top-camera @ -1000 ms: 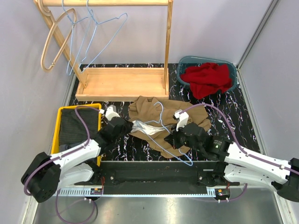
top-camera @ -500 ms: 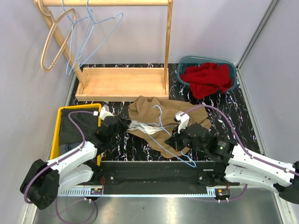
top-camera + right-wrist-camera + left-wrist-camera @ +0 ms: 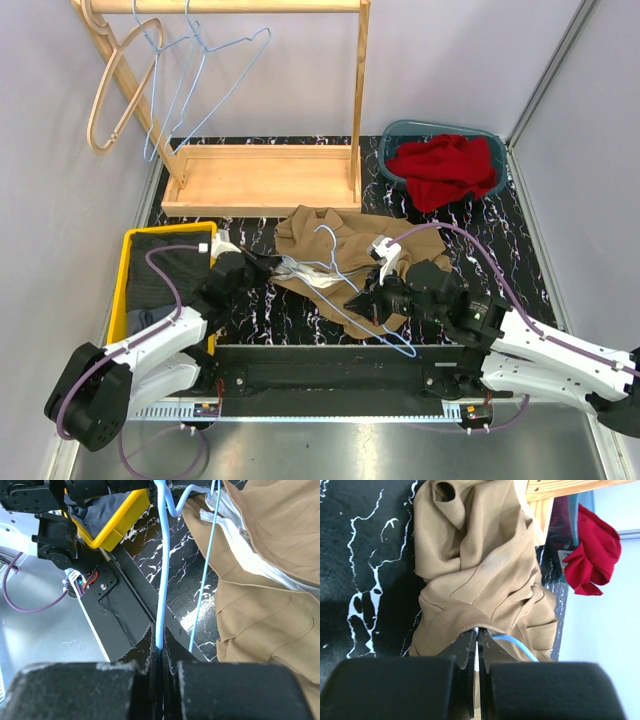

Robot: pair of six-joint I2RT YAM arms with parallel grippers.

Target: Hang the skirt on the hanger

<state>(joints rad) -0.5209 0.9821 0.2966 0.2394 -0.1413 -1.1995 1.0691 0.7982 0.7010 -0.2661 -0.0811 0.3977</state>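
Note:
The tan skirt (image 3: 335,245) lies crumpled on the black marbled table, its white lining showing at the left edge. My left gripper (image 3: 264,266) is shut on that left edge; the left wrist view shows the jaws (image 3: 478,636) pinching the tan cloth (image 3: 485,565), with the blue wire (image 3: 520,648) just beside them. A blue wire hanger (image 3: 345,290) lies across the skirt, hook up. My right gripper (image 3: 362,300) is shut on the hanger's right shoulder wire. In the right wrist view the wire (image 3: 161,580) runs straight out of the closed jaws (image 3: 160,647), beside the skirt (image 3: 270,580).
A wooden rack (image 3: 260,180) stands at the back, with blue wire hangers (image 3: 190,80) and a wooden hanger (image 3: 115,85) on its rail. A teal basin (image 3: 400,132) holds red cloth (image 3: 445,165) at the back right. A yellow bin (image 3: 122,275) of dark cloth sits at the left.
My left gripper has barely moved and still holds the skirt's edge. My right gripper has shifted left, and the hanger's hook has moved left over the skirt.

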